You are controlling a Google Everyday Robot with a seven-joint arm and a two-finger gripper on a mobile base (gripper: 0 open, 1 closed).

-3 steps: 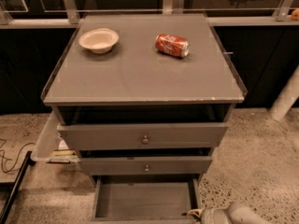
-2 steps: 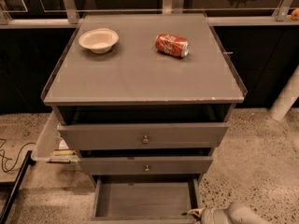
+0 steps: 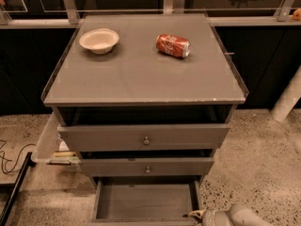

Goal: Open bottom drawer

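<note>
1. Grey cabinet (image 3: pixel 141 79) of three drawers stands on a speckled floor (image 3: pixel 263 164), seen from above in the camera view; a pale bowl (image 3: pixel 99 40) sits upright at the top's left rear; a red can (image 3: pixel 173 45) lies on its side to the right of it, well apart.
2. Top drawer (image 3: pixel 188 136) and middle drawer (image 3: pixel 113 166) each carry a small round knob (image 3: pixel 146 140); both stand slightly out of the frame, with dark gaps above them.
3. Bottom drawer (image 3: pixel 146 201) stands pulled well out at the cabinet's foot, its plain grey inside showing; its front meets the picture's lower edge.
4. Gripper (image 3: pixel 194 214) sits at the lower right, just beside the drawer's front right corner; its pale arm (image 3: pixel 240 217) trails off to the right; whether it is released or clenched, I cannot tell.
5. Left of the cabinet, a clear bin (image 3: pixel 47 142) and a black cable (image 3: pixel 8 160) lie on the floor.
</note>
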